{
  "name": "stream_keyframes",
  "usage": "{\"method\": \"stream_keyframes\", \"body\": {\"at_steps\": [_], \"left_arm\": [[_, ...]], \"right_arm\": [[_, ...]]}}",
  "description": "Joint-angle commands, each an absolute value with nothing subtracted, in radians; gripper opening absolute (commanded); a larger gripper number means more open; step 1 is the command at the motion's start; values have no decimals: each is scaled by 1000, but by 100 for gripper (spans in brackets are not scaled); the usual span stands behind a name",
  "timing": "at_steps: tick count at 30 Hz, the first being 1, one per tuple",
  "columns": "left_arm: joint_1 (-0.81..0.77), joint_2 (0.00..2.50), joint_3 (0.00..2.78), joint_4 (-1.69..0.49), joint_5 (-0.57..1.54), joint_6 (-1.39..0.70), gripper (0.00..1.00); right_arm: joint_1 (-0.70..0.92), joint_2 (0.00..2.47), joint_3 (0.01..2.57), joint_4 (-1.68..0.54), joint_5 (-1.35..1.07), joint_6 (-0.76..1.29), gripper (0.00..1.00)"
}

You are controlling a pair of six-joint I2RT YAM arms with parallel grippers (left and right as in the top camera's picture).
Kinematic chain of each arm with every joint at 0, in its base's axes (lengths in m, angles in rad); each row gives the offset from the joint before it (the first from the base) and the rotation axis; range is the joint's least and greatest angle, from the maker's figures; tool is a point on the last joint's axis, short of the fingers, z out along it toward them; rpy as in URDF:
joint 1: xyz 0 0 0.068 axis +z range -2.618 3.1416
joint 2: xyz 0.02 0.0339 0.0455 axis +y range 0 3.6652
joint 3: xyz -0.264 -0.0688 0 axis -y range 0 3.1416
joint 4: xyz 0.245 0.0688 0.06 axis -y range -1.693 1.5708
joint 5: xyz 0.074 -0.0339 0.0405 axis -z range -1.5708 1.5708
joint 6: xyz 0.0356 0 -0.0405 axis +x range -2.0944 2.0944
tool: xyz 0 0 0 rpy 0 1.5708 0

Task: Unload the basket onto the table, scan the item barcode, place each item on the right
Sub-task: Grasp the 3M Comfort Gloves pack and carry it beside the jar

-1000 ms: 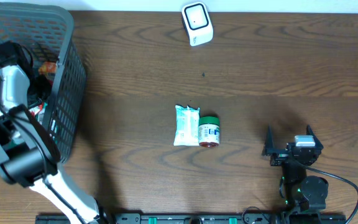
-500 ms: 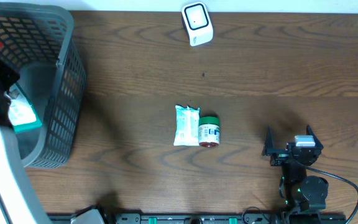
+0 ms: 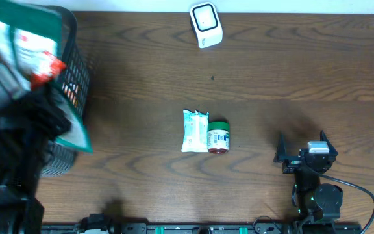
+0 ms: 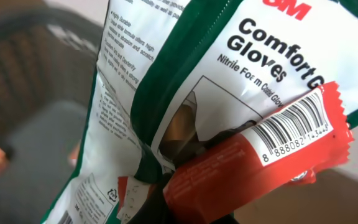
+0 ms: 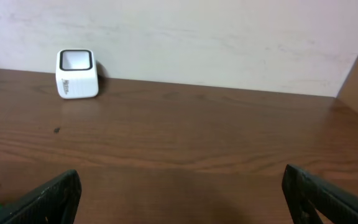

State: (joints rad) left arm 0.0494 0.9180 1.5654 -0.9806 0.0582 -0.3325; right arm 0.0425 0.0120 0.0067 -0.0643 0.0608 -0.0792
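The scanner is a small white block with rounded corners and a dark square window, standing at the far edge of the table, a dark board with a wavy wood grain.

Far to the left of the scanner, the left gripper is clamped on the glove pack. The pack is held high above the table, so it looks large and blurred in the overhead view. It partly covers the basket, a dark plastic tub with mesh walls.

The pack is a glossy, creased plastic bag in green and white with black print. It is pinched and crumpled at the end where the jaws meet. A red strip with a zigzag-cut end runs across it and carries a white barcode panel of black bars. The panel is tilted and faces the left wrist camera.

On the near side of the scanner, about mid-table, two things lie side by side and touching. One is a flat white sachet with crinkled ends. The other is a small round jar on its side, with a green lid and a white and blue label.

Nearer still and to the scanner's right, the right gripper rests low over bare wood. Its dark fingers are spread wide and hold nothing.
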Motion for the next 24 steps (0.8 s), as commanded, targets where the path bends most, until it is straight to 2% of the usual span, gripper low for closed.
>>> {"method": "stream_keyframes", "body": {"at_steps": [1, 9, 17, 24], "left_arm": [[-74, 953, 1562, -1013, 72, -365, 8], [-285, 1085, 1472, -1019, 71, -423, 8], [-469, 1344, 1367, -996, 71, -489, 7], [-556, 1596, 1356, -924, 71, -516, 8]], "right_arm": [[39, 7, 6, -68, 70, -64, 99], [39, 7, 6, -68, 70, -64, 99], [39, 7, 6, -68, 70, -64, 99], [39, 7, 6, -68, 70, -64, 99]]}}
